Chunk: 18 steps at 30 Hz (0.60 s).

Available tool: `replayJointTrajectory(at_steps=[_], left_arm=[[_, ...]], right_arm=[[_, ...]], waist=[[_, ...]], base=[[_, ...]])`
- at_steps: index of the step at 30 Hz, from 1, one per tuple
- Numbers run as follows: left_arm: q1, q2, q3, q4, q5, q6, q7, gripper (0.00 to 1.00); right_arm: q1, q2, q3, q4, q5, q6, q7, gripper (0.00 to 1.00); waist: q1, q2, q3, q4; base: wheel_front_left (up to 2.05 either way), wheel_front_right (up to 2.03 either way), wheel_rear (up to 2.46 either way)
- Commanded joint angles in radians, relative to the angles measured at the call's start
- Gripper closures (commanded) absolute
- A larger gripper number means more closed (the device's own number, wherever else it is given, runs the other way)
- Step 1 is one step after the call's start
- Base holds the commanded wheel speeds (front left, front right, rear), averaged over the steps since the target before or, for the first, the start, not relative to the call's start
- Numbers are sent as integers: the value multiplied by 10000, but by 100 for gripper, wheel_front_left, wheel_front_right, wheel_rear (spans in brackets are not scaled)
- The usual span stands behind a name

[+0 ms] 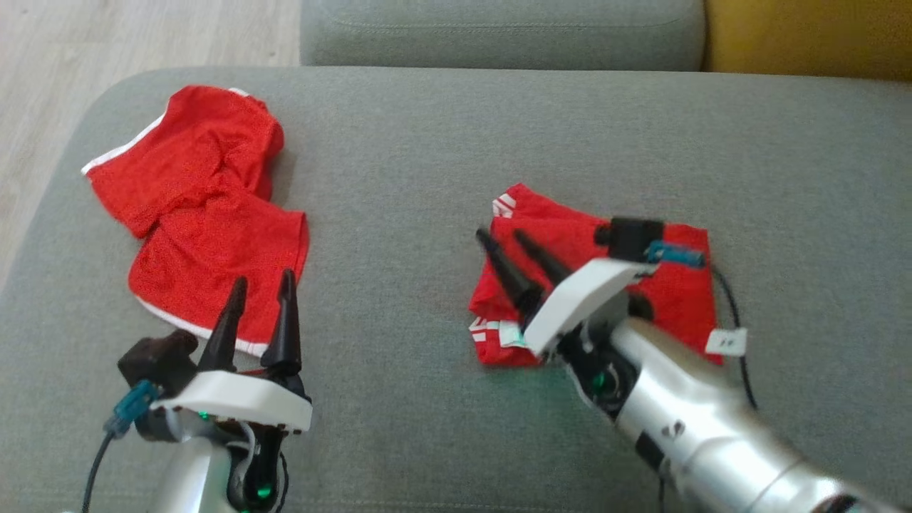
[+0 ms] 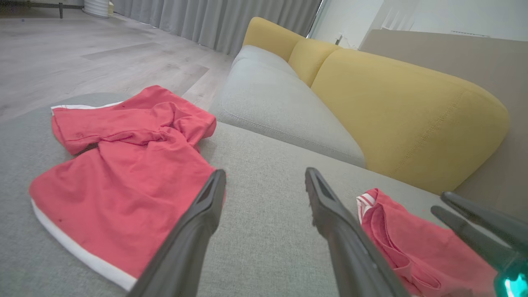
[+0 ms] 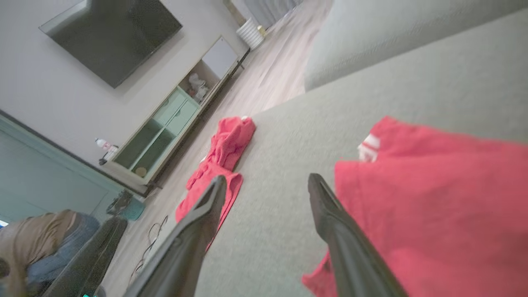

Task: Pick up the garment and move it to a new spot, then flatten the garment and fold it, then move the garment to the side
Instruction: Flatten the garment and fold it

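A broad grey seat [image 1: 442, 142] is your work surface, with yellow back cushions [image 2: 404, 115] beyond it. On its left lies a loose red garment [image 1: 206, 214], crumpled and half spread, with white trim along its hem. Well apart on the right, a smaller folded red garment [image 1: 680, 296] sits beneath your right arm. Your left gripper [image 1: 263, 276] hovers at the loose piece's near hem, fingers spread and empty. Your right gripper [image 1: 500, 233] hangs over the folded piece's left edge, fingers likewise apart, pinching nothing. The fold looks done, so I judge moving it aside is what remains. The cloth looks thin, light and limp. Lifted by one layer it would likely droop open, so pinch through every layer at the thick folded edge.
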State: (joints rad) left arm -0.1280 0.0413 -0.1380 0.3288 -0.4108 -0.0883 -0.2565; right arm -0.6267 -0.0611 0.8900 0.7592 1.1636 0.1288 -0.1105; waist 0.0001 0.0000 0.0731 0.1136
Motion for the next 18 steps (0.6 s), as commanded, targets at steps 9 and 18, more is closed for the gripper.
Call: replayJointTrajectory(at_steps=[9, 18], left_arm=[[-369, 89, 605, -738, 9, 46, -53, 0], [-358, 89, 631, -1151, 125, 81, -53, 0]], right_arm=[[-1841, -191, -1246, 2131, -2042, 19, -1276, 0], [-652, -2001, -3993, 965, -6159, 19, -1508, 0]], waist=[[-1, 0, -298, -579], [-1, 0, -259, -886]], base=[[0, 0, 0], [0, 0, 0]])
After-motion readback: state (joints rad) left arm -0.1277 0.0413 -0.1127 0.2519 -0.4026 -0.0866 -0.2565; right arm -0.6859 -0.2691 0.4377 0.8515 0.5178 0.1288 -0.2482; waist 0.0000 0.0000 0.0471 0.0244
